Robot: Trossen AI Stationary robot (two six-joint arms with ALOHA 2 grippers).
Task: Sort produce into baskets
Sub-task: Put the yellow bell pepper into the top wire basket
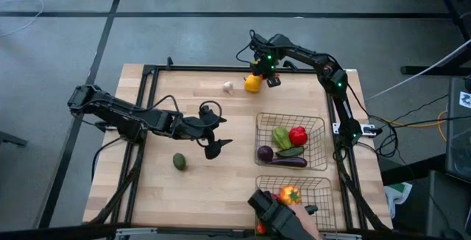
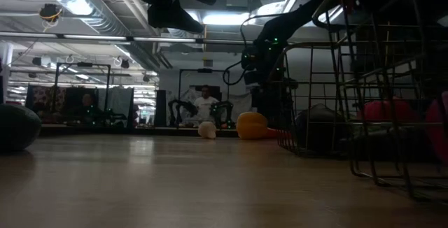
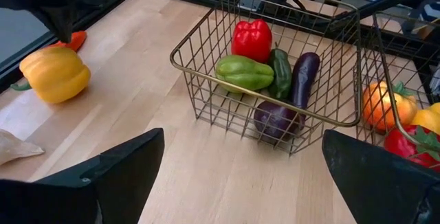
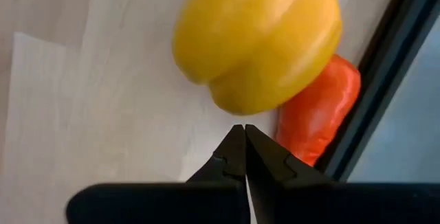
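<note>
Far basket (image 1: 259,122), off in front of right jaws, already holding green, red and purple pieces; near basket (image 1: 324,188) with more. Left gripper (image 1: 213,132) hovering mid-table, fingers spread wide, empty. Right gripper (image 4: 244,141) pinched together on nothing, tips just short of yellow pepper (image 4: 258,38). Orange piece (image 4: 320,110) tucked beside that pepper at table's frame. Best to reopen wide, straddle pepper's middle, close slowly, avoid nudging orange neighbour

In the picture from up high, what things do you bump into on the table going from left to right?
Green avocado → left pincer, open over the wood → white garlic → yellow pepper → right pincer, shut above the pepper → green pepper → red pepper.
</note>
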